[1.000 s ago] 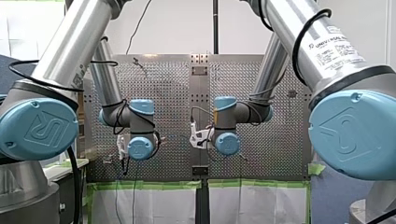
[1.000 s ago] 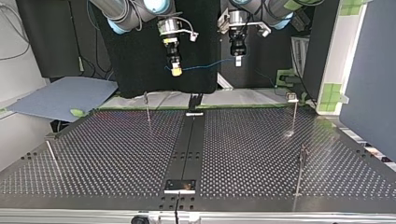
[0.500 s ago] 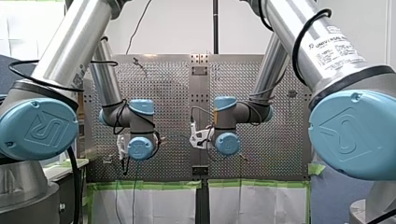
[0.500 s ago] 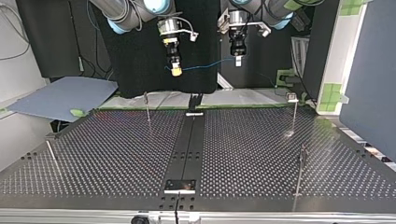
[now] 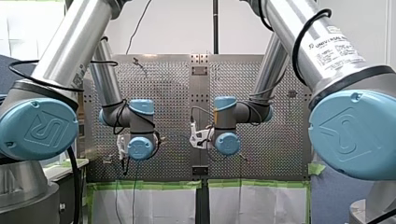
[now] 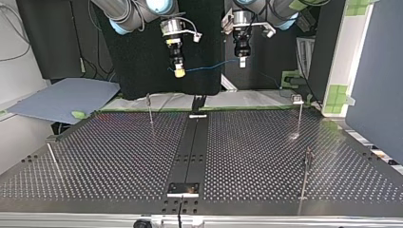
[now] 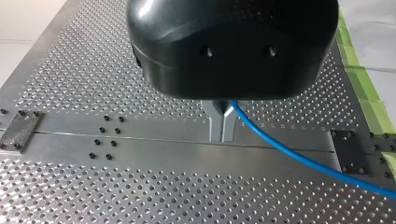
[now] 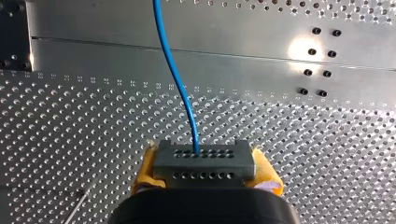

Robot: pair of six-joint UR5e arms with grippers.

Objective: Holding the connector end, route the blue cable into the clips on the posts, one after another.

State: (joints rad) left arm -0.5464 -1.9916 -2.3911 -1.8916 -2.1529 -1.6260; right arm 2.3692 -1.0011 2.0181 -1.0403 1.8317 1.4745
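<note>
The blue cable [image 6: 209, 66] hangs stretched between my two grippers, high above the perforated table [image 6: 119, 156]. My right gripper [image 6: 179, 72], at the top view's left, is shut with its yellow pads [image 8: 145, 170] on the grey connector block [image 8: 204, 158]; the cable [image 8: 180, 88] leaves the block's face. My left gripper [image 7: 222, 137] has its metal fingers shut on the cable [image 7: 299, 156], which trails off to one side. In the top view it [image 6: 242, 61] hangs in the upper middle. Thin posts [image 6: 149, 109] [image 6: 299, 114] [image 6: 306, 175] stand on the table with nothing in their clips.
Another thin post [image 6: 52, 159] leans near the top view's left edge. A dark centre rail [image 6: 190, 152] runs down the table. A blue sheet [image 6: 62, 97] lies beyond the table's far left corner. Green tape [image 6: 290, 78] marks the far edge.
</note>
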